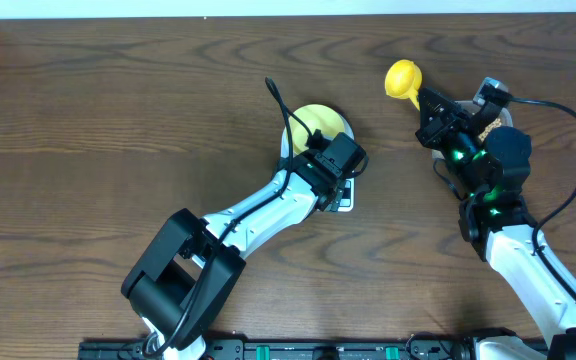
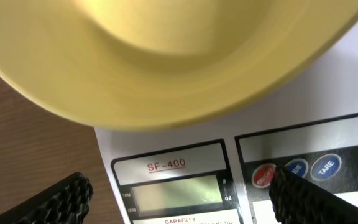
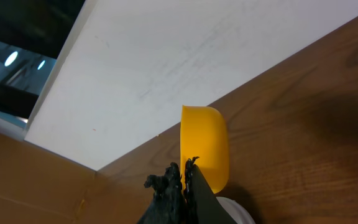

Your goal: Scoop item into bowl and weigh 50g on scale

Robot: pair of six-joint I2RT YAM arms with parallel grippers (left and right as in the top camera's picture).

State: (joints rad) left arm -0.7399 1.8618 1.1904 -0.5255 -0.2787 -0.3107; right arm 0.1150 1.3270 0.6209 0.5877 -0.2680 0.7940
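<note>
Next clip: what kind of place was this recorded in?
Probably a robot lab bench, not a kitchen: a bare wood-grain table edged by a white panel and cardboard, with ceiling lights in a dark room beyond.

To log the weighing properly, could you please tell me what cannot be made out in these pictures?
White digital scale reading: overhead, left gripper covers most of the screen; left wrist, no digits legible.
Pale yellow-green bowl contents: left wrist shows only its blurred inside; overhead, partly covered.
Yellow plastic scoop contents: right wrist sees its back; overhead too small.
</note>
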